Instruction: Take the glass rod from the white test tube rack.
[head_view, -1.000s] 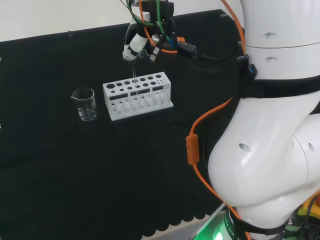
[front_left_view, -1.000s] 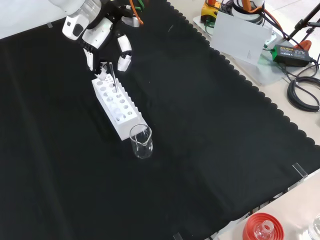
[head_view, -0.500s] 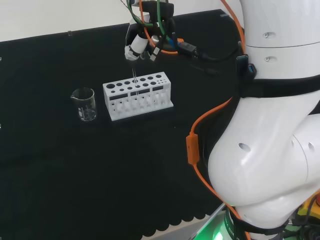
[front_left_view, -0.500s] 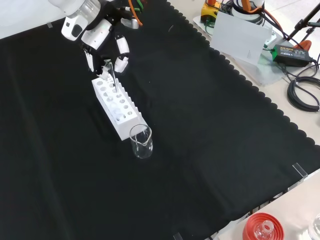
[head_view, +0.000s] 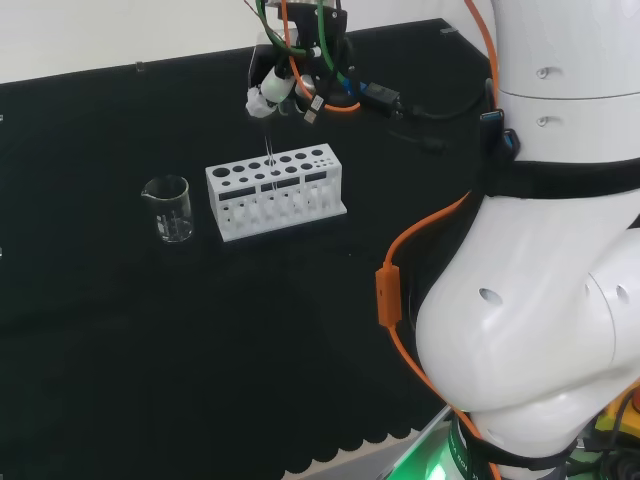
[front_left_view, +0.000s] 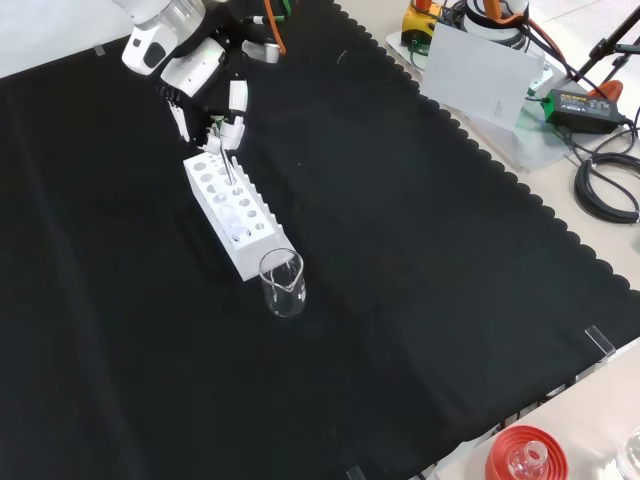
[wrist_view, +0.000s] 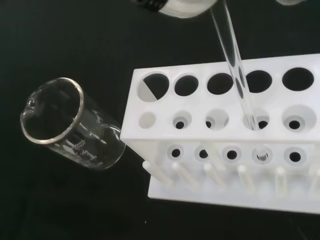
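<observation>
The white test tube rack (head_view: 285, 205) (front_left_view: 262, 250) stands on the black cloth. A thin clear glass rod (head_view: 270, 165) (front_left_view: 229, 168) stands upright in one of its middle holes. The hand (head_view: 270, 88) (front_left_view: 195, 65) hangs directly above the rack, its fingers (front_left_view: 232, 122) curled in on the rod's top end. In the wrist view the rod (wrist_view: 237, 70) runs from the blurred white hand (wrist_view: 175, 6) down into a hole of the rack (wrist_view: 200, 100), its lower end still inside.
An empty clear beaker (head_view: 170, 210) (front_left_view: 283, 285) (wrist_view: 75, 130) stands close to one end of the rack. The arm's white links (head_view: 540, 250) take up the head view's right. A red ribbed ring (front_left_view: 522, 455), a white sheet (front_left_view: 480, 70) and cables lie beyond the cloth's scalloped edge.
The hand's spread fingers have drawn together round the top of the rod. The rod, rack and beaker stand where they were.
</observation>
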